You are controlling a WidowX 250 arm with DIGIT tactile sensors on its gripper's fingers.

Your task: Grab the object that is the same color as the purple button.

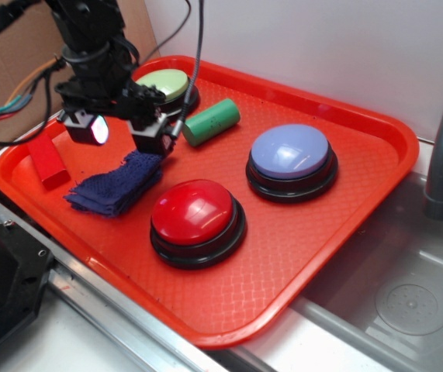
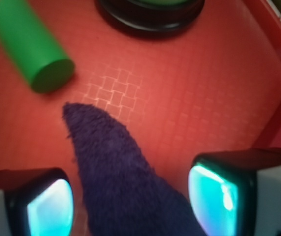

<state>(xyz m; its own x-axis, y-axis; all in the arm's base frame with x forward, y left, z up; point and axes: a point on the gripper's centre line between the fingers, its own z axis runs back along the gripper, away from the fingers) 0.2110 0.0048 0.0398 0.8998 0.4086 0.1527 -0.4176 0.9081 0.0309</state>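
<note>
The gripper hangs low over the red tray, its jaws spread apart with the dark purple terry rag lying between them, not yet pinched; the wrist view shows the rag running up the middle, clear of both lit pads. The rag sits just left of the red-domed button. The lavender-domed button is beyond that red button to the right. A green cylinder, a green-domed button and a red block lie behind and left.
</note>
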